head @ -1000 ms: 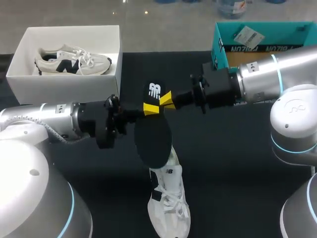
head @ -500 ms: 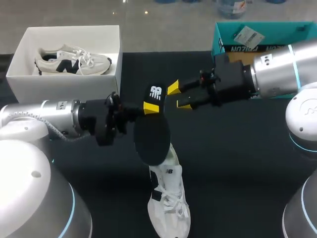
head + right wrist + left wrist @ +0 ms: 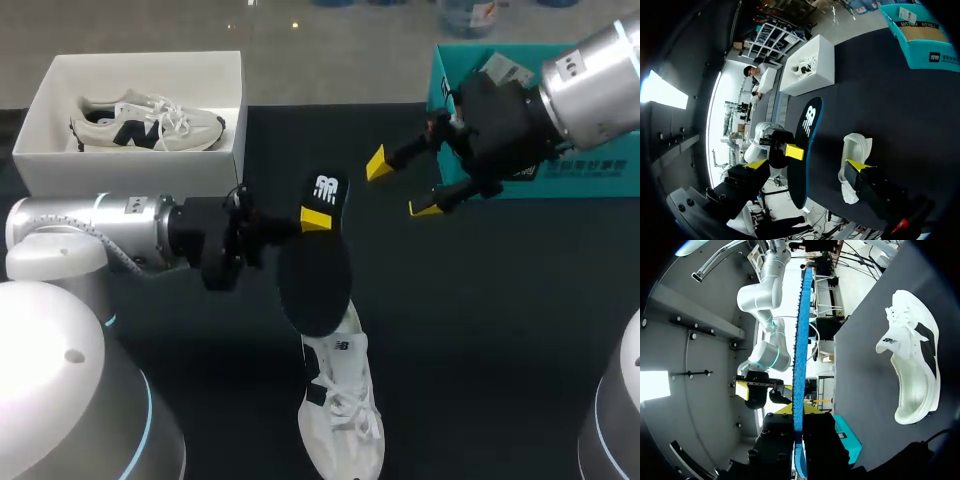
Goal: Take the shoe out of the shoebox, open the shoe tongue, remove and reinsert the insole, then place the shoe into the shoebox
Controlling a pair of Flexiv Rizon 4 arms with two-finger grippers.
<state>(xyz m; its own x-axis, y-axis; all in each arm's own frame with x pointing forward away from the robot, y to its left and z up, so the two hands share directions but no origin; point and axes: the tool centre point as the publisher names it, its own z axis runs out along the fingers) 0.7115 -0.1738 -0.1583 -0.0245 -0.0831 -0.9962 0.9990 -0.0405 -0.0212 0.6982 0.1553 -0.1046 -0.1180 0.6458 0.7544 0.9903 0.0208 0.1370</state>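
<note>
The insole (image 3: 315,275) hung above the middle of the tabletop (image 3: 500,330), pinched near its heel end by the left tool (image 3: 315,218), whose yellow-tipped fingers pressed on its two faces. In the left wrist view it (image 3: 799,365) ran edge-on between the fingers, a thin blue strip. Its upper face was flat, black and oval, with a white mark at the heel. The right tool (image 3: 401,185) hovered apart from it toward the far right corner, fingers spread wide and touching nothing. The white laced shoe (image 3: 343,410) lay under the insole near the front edge. A white box (image 3: 130,165) at the far left corner held a second shoe (image 3: 145,122); a teal box (image 3: 590,175) stood at the far right.
</note>
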